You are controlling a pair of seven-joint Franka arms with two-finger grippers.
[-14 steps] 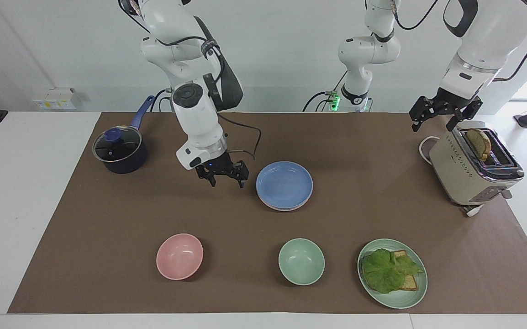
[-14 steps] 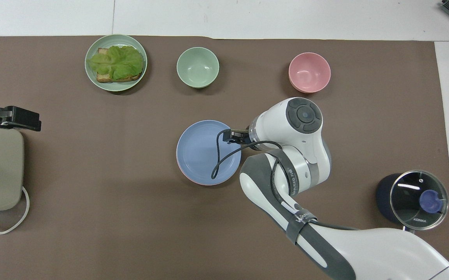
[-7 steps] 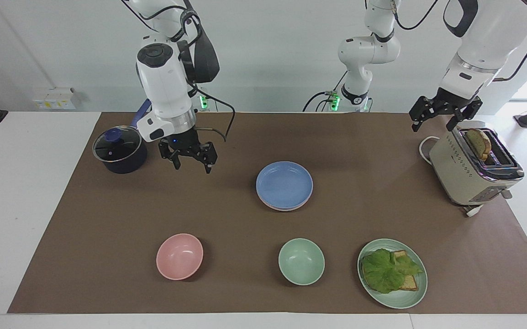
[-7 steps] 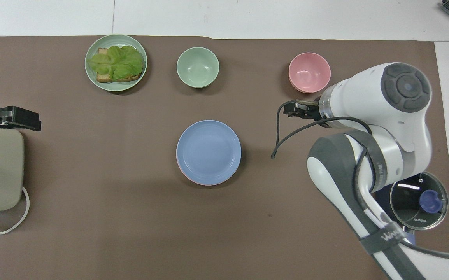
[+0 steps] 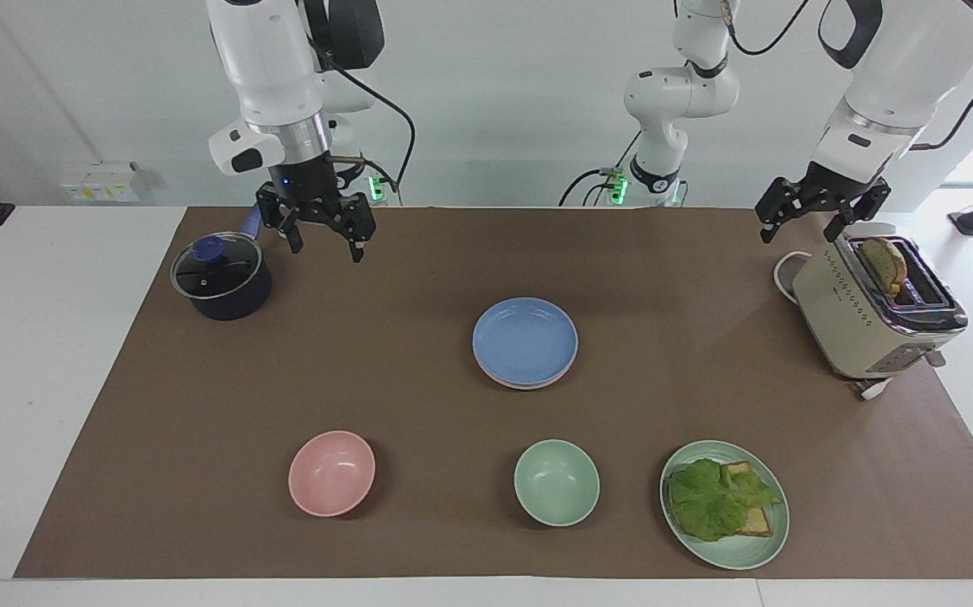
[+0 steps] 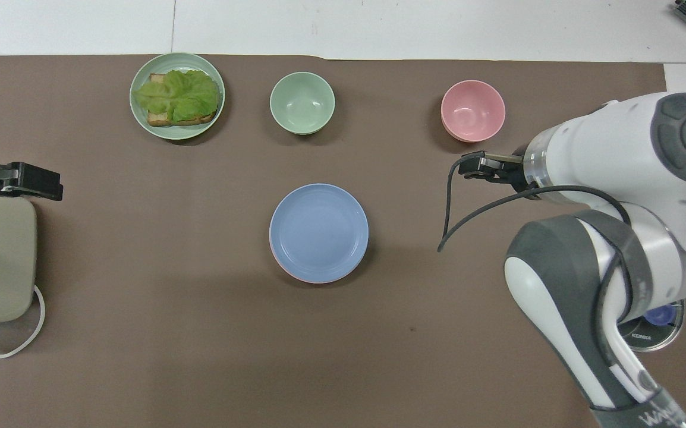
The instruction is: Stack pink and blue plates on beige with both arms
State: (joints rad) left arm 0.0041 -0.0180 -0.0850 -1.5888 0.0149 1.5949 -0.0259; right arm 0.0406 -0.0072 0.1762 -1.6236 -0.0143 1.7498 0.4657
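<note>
Dark saucepan [image 5: 223, 287] with glass lid and blue knob: sitting on the brown mat [image 5: 419, 405] toward the right arm's end of the table, close to the robots. Right gripper [image 5: 324, 239]: hanging empty in the air over the mat just beside the saucepan, its fingers standing spread apart, gripping nothing; in the overhead view only its tip [image 6: 485, 166] is showing past the white wrist. Pink bowl [image 5: 331, 473]: sitting upright and empty, farther from the robots than the saucepan. Blue plate [image 5: 525, 341]: lying at the middle of the mat as the top of a stack; a pale rim of the pink plate [image 5: 499, 379] is peeking out beneath it on the edge farther from the robots, and in the overhead view that pink edge [image 6: 286, 274] is showing on the edge nearer the robots; whether a beige plate is lying under these two cannot be told, since nothing more of the stack is showing. Green bowl [image 5: 556, 482]: sitting empty, farther from the robots than the stack, between the pink bowl and the green plate. Green plate [image 5: 769, 539]: carrying toast covered with a lettuce leaf [image 5: 712, 500], toward the left arm's end. Left gripper [image 5: 800, 223]: waiting in the air just beside the toaster, fingers spread apart, holding nothing. Beige toaster [image 5: 862, 324]: standing at the left arm's end of the mat, a slice of bread [image 5: 884, 264] sticking up from its slot.
</note>
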